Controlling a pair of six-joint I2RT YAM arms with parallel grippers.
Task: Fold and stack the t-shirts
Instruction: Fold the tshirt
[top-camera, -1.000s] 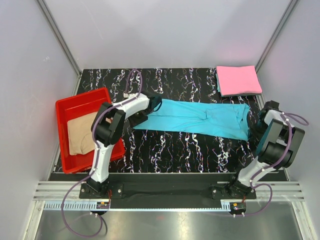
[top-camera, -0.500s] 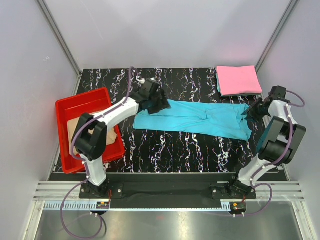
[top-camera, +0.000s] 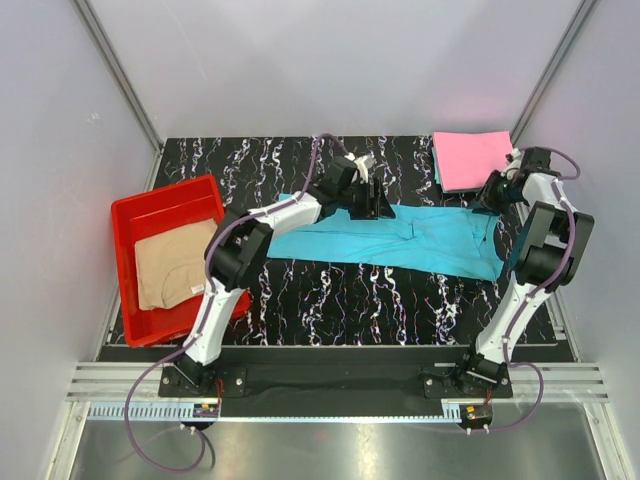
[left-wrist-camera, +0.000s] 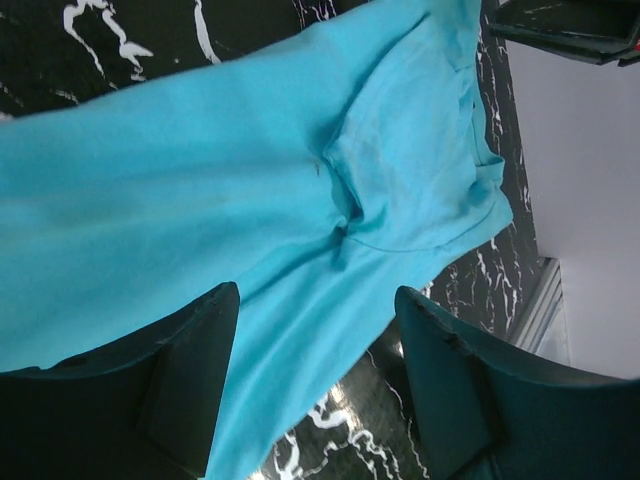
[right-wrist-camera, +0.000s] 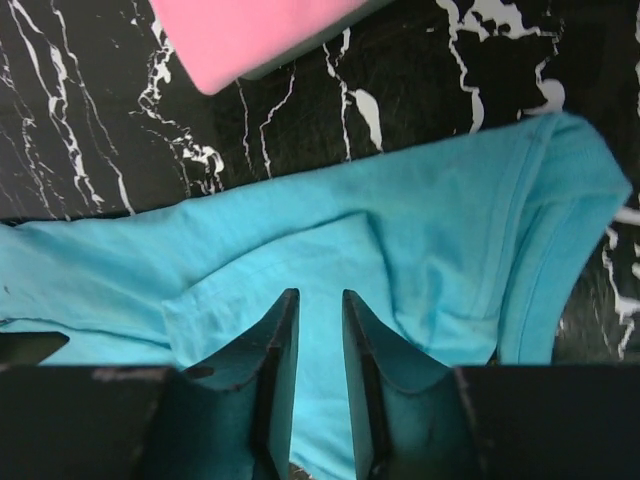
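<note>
The red plastic tray (top-camera: 165, 192) holds the tan-beige cloth t-shirt (top-camera: 170, 268). Right of the tray lies the turquoise-blue t-shirt (top-camera: 400, 238), and farther right the folded pink t-shirt (top-camera: 475, 160). The left gripper (left-wrist-camera: 315, 300) is spread wide, the right gripper (right-wrist-camera: 318, 297) barely parted; both are empty.

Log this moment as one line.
left gripper: open over blue shirt | right gripper: barely open, empty | pink shirt: folded | tan shirt: in tray

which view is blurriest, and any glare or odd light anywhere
left wrist view looks softest, the turquoise shirt and dark fingers lacking crisp edges; right wrist view is sharp on the pink shirt and marbled table; top external view is evenly lit, with a pink tint on the back wall
</note>
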